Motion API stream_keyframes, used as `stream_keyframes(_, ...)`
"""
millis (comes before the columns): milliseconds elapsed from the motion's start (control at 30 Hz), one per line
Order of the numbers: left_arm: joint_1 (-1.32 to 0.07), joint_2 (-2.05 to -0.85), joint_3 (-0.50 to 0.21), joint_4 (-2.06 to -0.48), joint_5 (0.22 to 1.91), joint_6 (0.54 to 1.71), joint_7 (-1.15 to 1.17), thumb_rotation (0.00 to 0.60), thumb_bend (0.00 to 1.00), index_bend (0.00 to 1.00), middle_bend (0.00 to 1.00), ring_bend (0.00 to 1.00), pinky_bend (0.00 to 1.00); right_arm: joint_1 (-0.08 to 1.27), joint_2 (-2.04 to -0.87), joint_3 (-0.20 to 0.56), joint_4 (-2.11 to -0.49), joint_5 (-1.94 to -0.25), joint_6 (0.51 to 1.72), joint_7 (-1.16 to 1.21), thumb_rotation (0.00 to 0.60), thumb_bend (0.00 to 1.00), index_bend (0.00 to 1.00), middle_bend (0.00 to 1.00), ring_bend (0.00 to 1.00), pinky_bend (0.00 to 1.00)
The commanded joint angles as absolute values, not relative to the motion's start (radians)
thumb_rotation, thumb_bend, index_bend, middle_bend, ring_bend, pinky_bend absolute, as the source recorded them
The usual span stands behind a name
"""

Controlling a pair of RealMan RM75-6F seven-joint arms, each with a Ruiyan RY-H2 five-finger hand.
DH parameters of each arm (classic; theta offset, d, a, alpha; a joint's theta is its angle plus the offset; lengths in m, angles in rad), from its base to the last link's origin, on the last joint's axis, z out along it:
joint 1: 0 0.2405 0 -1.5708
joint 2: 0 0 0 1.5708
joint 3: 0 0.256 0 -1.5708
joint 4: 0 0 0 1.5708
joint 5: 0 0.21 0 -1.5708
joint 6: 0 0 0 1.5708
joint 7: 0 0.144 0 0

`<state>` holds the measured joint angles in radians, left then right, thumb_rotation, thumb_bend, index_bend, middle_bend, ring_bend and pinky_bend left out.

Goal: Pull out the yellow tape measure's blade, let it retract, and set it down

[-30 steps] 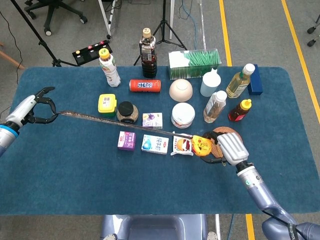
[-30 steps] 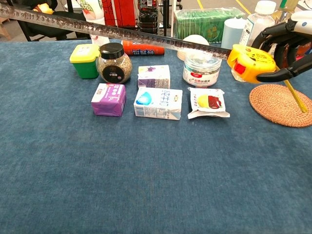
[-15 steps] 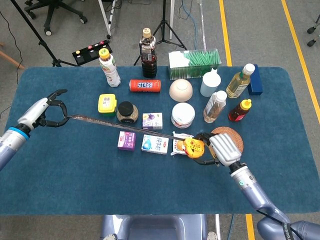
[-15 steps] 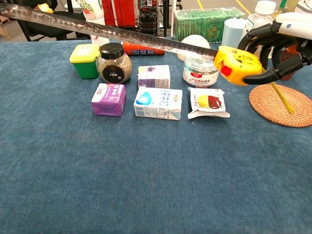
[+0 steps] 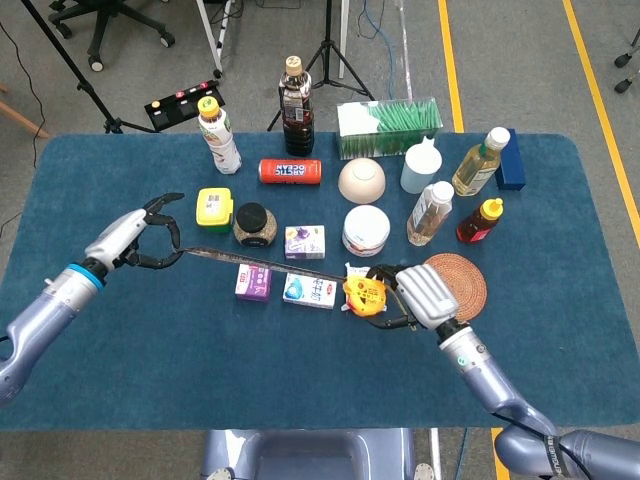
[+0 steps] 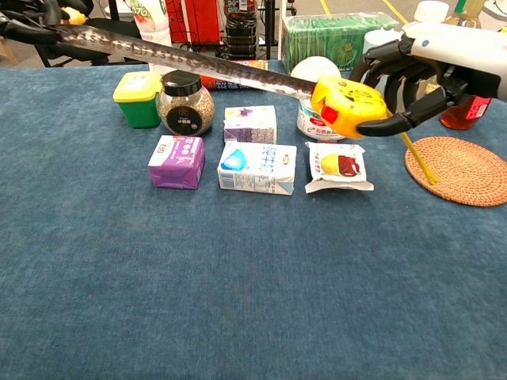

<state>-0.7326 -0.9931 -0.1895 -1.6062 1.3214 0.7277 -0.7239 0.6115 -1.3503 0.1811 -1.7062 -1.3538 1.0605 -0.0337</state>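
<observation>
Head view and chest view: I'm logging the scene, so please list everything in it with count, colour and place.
tape measure: 1, yellow, held above the cartons
blade: 1, dark, stretched between both hands
cartons: 3, purple, white and blue, centre
jar: 1, black lid, beside green tub
tub: 1, green, yellow lid
can: 1, red, lying down
bowl: 1, beige, upturned
white container: 1, centre
bottles: 6, mixed, back and right
coaster: 1, woven brown, right
table: 1, blue cloth
left robot hand: pinches blade tip
right robot hand: grips tape measure
</observation>
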Motion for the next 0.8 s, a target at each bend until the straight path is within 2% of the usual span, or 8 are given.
stream_keyframes(33, -0.755, -1.026, -0.205, -1.648, 1.279, 0.727, -0.648, 0.600, 0.36, 0.63, 0.07, 0.00, 0.19, 0.619, -1.361, 0.186, -1.700, -1.352, 1.056, -0.027, 0.410, 0.24, 0.56, 0.51, 0.53, 0.55)
stream_keyframes(600, -0.820, -1.139, -0.237, -1.732, 1.141, 0.743, -0.409, 0.600, 0.34, 0.62, 0.08, 0.00, 0.19, 0.627, -1.382, 0.192, -1.682, -1.357, 1.067, -0.006, 0.407, 0.25, 0.58, 0.54, 0.54, 0.55)
stream_keyframes(667, -0.828, -1.142, -0.237, -1.743, 1.125, 0.736, -0.386, 0.600, 0.33, 0.57, 0.08, 0.00, 0.19, 0.627, -1.383, 0.192, -1.681, -1.359, 1.068, -0.004, 0.406, 0.25, 0.58, 0.54, 0.55, 0.56)
stream_keyframes(800, -0.838, -1.151, -0.238, -1.755, 1.108, 0.739, -0.347, 0.600, 0.31, 0.29, 0.08, 0.00, 0.19, 0.628, -1.385, 0.192, -1.678, -1.359, 1.070, 0.001, 0.408, 0.25, 0.58, 0.54, 0.55, 0.56)
